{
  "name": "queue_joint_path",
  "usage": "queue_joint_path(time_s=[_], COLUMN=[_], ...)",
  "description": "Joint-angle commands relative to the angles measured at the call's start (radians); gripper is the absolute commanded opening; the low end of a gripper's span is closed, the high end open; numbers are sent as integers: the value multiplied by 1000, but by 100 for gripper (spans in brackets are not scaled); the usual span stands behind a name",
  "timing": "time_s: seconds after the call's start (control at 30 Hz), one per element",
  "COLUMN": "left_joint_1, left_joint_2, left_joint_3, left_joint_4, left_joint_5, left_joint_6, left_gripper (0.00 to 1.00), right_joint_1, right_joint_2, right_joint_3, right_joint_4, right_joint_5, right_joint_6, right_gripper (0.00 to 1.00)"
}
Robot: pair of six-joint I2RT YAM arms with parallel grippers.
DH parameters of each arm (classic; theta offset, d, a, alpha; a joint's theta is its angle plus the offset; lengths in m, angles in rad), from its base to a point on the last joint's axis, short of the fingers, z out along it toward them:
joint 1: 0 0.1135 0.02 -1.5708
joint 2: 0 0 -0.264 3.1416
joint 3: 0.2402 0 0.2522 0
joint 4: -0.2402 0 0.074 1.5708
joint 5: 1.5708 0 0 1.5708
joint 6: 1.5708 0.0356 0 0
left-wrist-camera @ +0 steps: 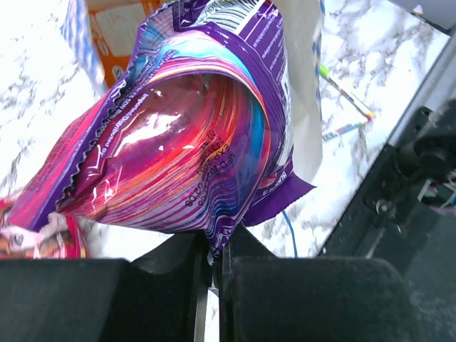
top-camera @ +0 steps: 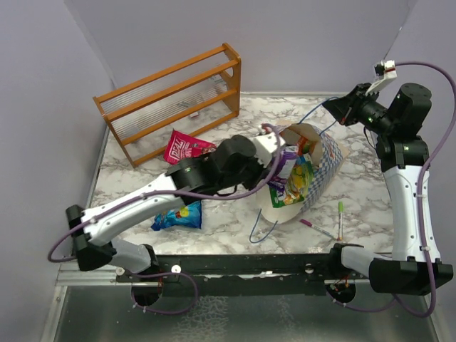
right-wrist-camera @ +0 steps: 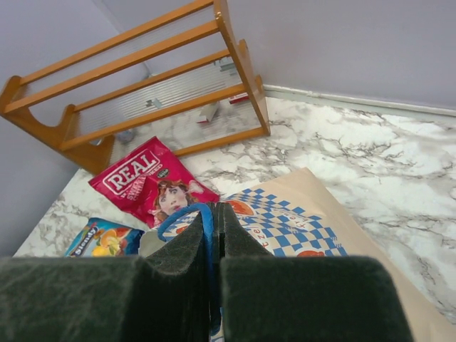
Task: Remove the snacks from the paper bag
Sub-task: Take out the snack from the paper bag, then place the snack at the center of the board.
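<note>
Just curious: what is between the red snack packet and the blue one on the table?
In the top view, the left arm crosses between red packet and blue packet.

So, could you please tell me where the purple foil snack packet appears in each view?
Top external: the glossy purple foil snack packet is at centre, at the mouth of the cream paper bag with a blue checked band, pinched by the left hand.
Left wrist: it fills the middle.
Right wrist: not in it; the right hand pinches a blue cord handle.
Shared landmark: that paper bag.
</note>
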Motion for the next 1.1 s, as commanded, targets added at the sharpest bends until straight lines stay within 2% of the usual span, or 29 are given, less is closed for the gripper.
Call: queue_joint_path(time_s=[0.0,0.17,0.23,0.4,0.5,0.57,0.73,0.8,0.93,1.07], left_joint_1=[0,2,2,4,48,143,470,563,719,796], left_joint_2=[-204,-399,-437,-432,-382,-373,-355,-325,-222,-110], left_joint_3=[-122,-236,-244,-287,-312,-364,-485,-513,-552,-556], left_joint_4=[-79,-126,-167,-281,-319,-258,-88,-51,20,69], left_joint_5=[32,-61,-143,-424,-497,-437,-107,-62,29,188], left_joint_6=[-66,-141,-176,-274,-328,-300,-254,-252,-234,-206], left_gripper=[0,0,0,0,0,0,0,0,0,0], right_joint_1=[-5,-5,-5,-5,-5,-5,-5,-5,-5,-5], right_joint_2=[-16,-27,-27,-37,-34,-31,-31,-29,-25,-21], right_joint_3=[39,14,8,5,9,11,3,5,15,12], right_joint_4=[-16,-3,-2,-1,-12,-17,-4,-6,-7,-5], right_joint_5=[61,40,30,25,37,34,13,18,16,7], right_joint_6=[-36,-28,-23,-26,-39,-39,-32,-35,-35,-34], right_gripper=[1,1,1,1,1,1,1,1,1,1])
